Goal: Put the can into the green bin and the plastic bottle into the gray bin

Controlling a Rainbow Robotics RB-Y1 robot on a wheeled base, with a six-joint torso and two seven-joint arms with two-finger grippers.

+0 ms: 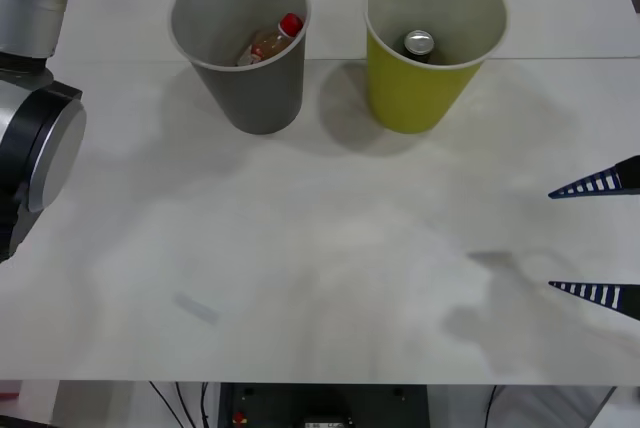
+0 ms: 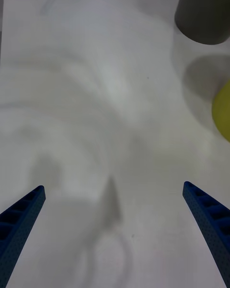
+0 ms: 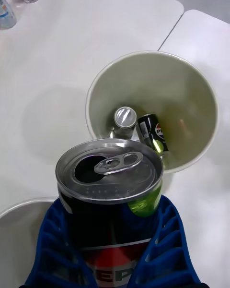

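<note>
left wrist view: left gripper clamps can near green bin; bottle in gray bin beside it; right gripper spread, apart.

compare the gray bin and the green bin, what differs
The gray bin holds a plastic bottle with a red cap, lying tilted; the green bin holds two cans, one upright, one lying dark with a logo. The gray one stands to the robot's left of the green. Both are upright tapered cups on the white table.
</note>
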